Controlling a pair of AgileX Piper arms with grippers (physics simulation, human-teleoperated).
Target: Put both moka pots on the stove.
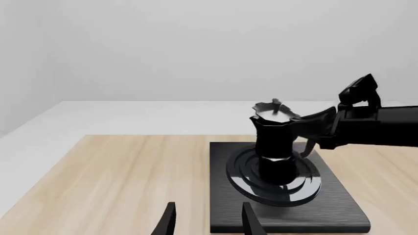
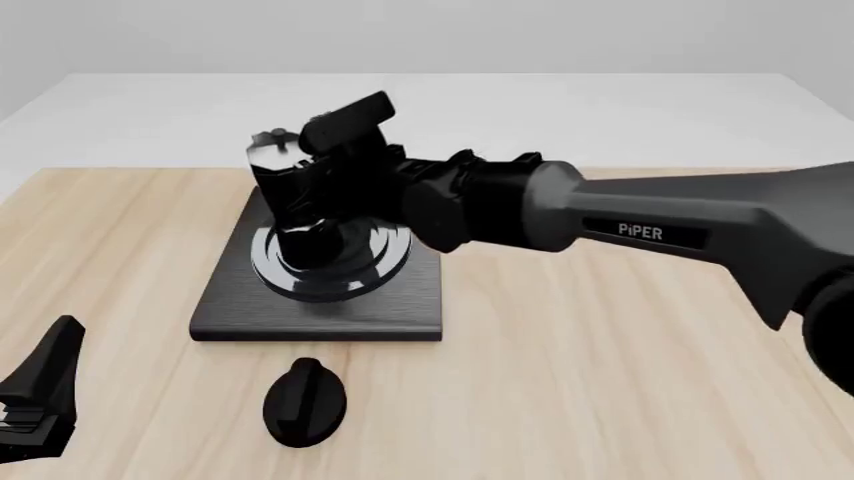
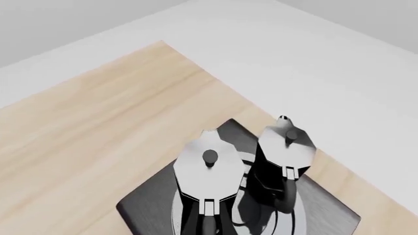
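The stove (image 2: 400, 300) is a flat black slab with a ringed burner at the table's left middle. Two moka pots stand close together on it in the right wrist view: the nearer one (image 3: 209, 166) and a second (image 3: 285, 147) beside it. My right gripper (image 2: 320, 190) reaches across to the burner and is shut on the nearer pot's handle (image 1: 312, 128). In the front view one pot (image 2: 287, 190) shows and the other is hidden by the arm. My left gripper (image 1: 209, 223) is open and empty, low at the table's front left (image 2: 34, 400), short of the stove (image 1: 339, 196).
A black oval knob (image 2: 304, 400) lies on the wooden table just in front of the stove. The right arm (image 2: 641, 230) spans the table from the right. The table's far edge meets a white surface behind the stove.
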